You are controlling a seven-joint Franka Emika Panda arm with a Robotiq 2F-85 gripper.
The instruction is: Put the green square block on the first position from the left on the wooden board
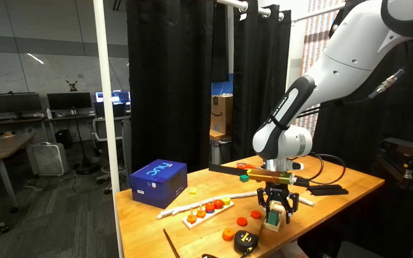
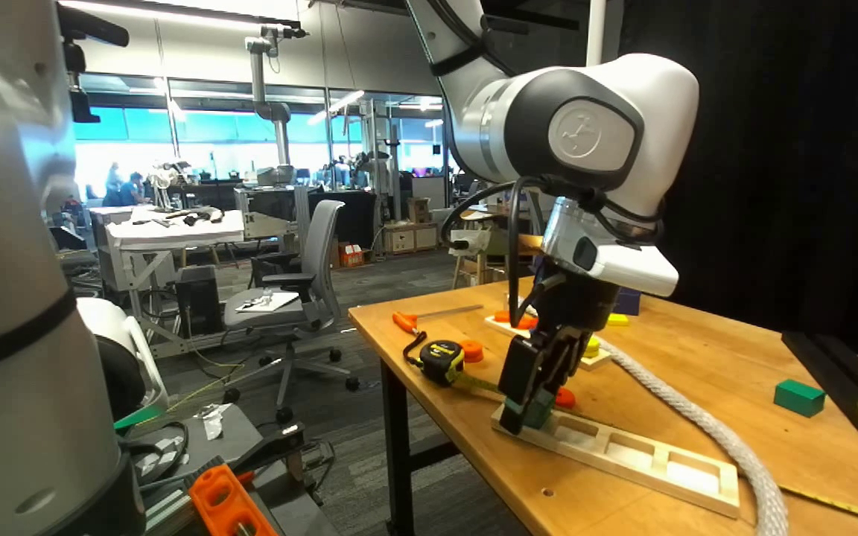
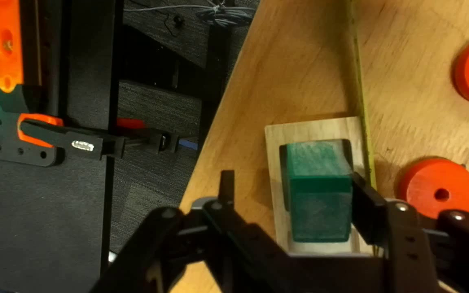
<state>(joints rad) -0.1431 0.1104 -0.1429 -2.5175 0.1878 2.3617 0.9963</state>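
The green square block (image 3: 320, 211) stands in the end slot of the wooden board (image 3: 312, 129), the leftmost slot in an exterior view (image 2: 537, 409). I cannot tell whether it is fully seated. The board (image 2: 667, 484) has three more slots, which hold nothing. My gripper (image 3: 292, 183) is open around the block. In the wrist view the right finger touches or nearly touches the block, and the left finger stands clearly apart. In an exterior view the gripper (image 1: 277, 219) straddles the block and the board's end. A second green block (image 2: 799, 397) lies apart on the table (image 2: 697, 357).
Red discs (image 3: 438, 187) and a tape measure (image 1: 246, 240) lie near the board; its yellow blade runs along the board's side. A peg board (image 1: 190, 225), a white rope (image 2: 697, 417) and a blue box (image 1: 159, 182) stand farther off. The table's edge is close.
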